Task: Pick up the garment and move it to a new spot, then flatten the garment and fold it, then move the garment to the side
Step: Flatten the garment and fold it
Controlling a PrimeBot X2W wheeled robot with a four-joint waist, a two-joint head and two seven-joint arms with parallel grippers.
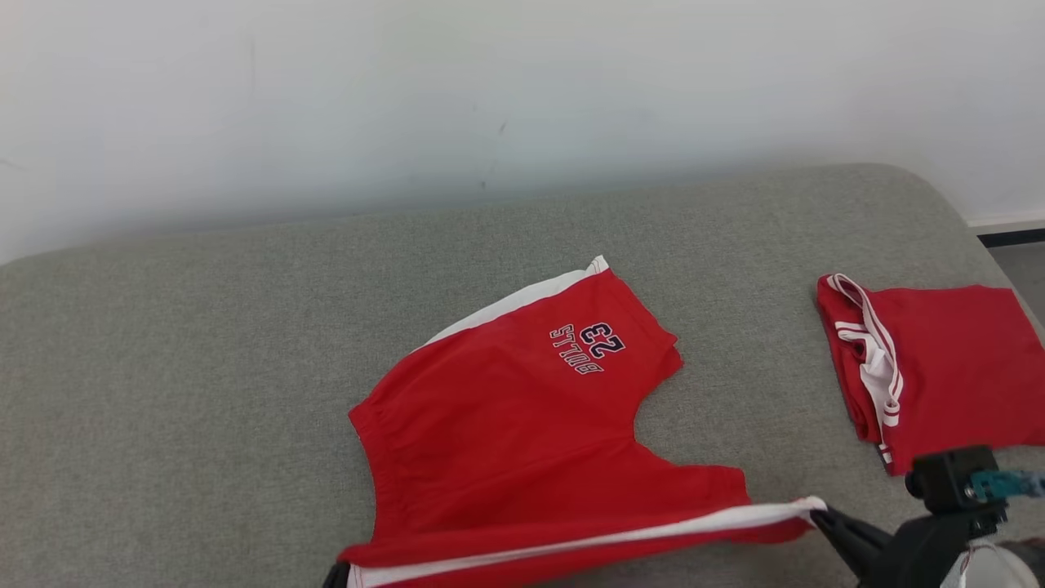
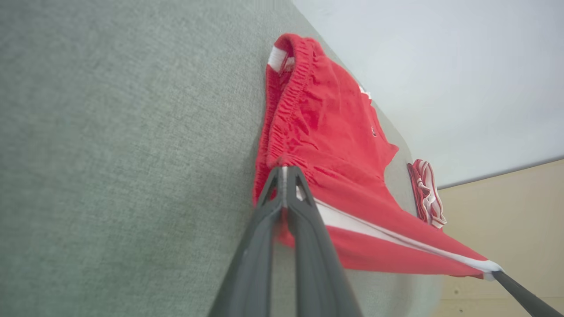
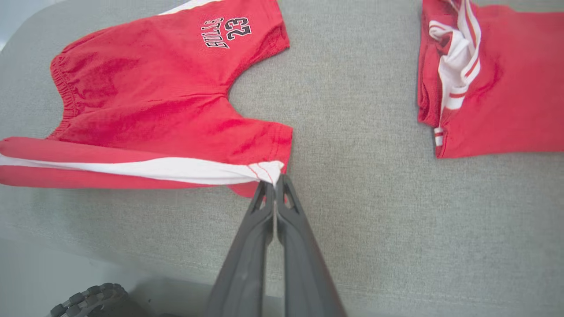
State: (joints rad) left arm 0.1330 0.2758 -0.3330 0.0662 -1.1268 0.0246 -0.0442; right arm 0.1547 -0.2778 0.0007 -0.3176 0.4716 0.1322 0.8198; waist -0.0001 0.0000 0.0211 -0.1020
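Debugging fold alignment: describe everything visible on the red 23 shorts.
The red shorts, soft jersey-looking fabric, lie spread on the grey cushion, legs apart. Gathered elastic waistband, white side stripe, BULLS 23 print on the far leg. The near striped edge is raised and held taut: left fingers shut on its waistband corner, right fingers shut on its hem corner.

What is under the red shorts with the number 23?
The red shorts lie on the grey padded surface, which shows all around them. The left gripper and right gripper pinch their near striped edge in shut fingers. Anything beneath the cloth itself is covered.
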